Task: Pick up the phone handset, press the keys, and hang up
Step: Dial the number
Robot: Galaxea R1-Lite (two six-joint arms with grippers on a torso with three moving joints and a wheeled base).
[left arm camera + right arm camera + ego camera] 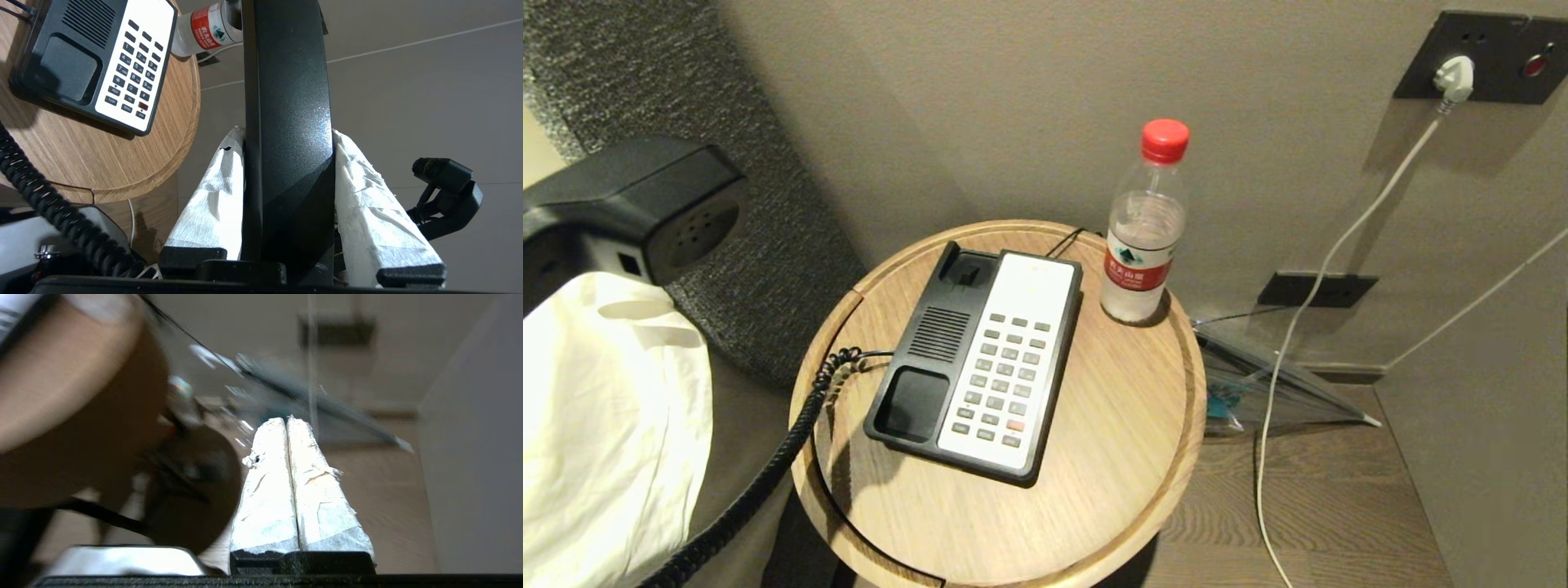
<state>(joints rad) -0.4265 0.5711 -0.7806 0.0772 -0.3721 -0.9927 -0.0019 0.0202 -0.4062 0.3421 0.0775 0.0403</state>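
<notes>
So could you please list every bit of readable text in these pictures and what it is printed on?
Keys: digits "4", "5", "0", "9" and "*"; the bottom rows' words are too small.
Bottle red label: white characters and a green logo, too small to read.
Handset: no text.
Nothing else carries text.

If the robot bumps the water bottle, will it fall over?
Probably quite easily. The bottle is tall and narrow but looks mostly full, so it has some weight. It stands near the table edge, and being round, it might roll off once tipped.
</notes>
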